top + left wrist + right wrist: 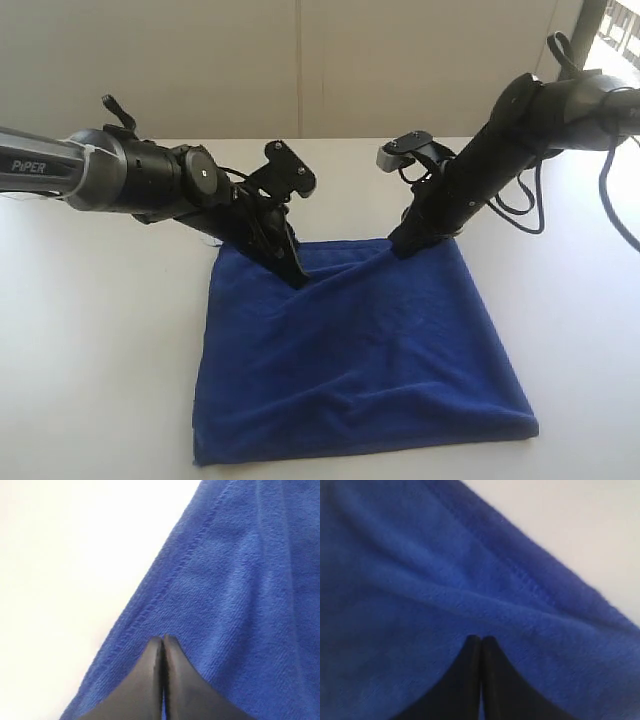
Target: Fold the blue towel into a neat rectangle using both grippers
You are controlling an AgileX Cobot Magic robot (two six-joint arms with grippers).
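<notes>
Exterior view: towel (pixel 360 350) spreads flat from under both tips. Fingers closed just over it, in from its edge, left claw (pixel 298 278) and right claw (pixel 403 245) alike. Looks folded once; further folds remain.

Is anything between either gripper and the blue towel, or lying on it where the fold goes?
Nothing visible. The left gripper and right gripper are both just over the blue towel, in from its far edge, jaws closed, and no other object shows on the cloth.
</notes>
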